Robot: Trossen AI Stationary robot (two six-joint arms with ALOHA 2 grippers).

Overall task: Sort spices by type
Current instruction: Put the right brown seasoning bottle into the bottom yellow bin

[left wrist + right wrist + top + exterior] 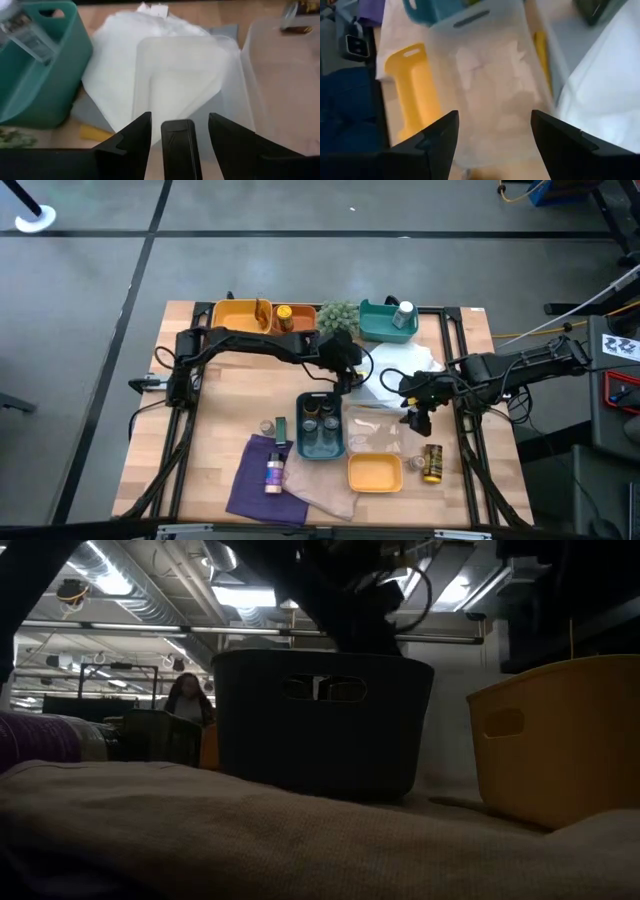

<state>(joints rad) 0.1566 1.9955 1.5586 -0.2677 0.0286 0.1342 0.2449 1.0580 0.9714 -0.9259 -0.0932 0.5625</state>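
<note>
Several spices stand in the dark tray (322,442) at the table's middle. Others are spread about: one in the orange tray (284,315), a white bottle in the teal tray (404,313), one on the purple cloth (272,473), two beside the dark tray (274,426), and two on the bare table (432,463). My left gripper (348,380) hangs open over the dark tray's far end. A dark narrow thing (178,145) shows between its fingers with a gap on either side; what it is cannot be told. My right gripper (495,115) is open over the clear tray (490,85), holding nothing.
A white plastic bag (400,372) and a green spiky plant (338,314) lie at the far middle. A yellow tray (374,472) sits near the front, and a beige cloth (320,485) lies beside the purple one. A person (186,700) shows in the room behind.
</note>
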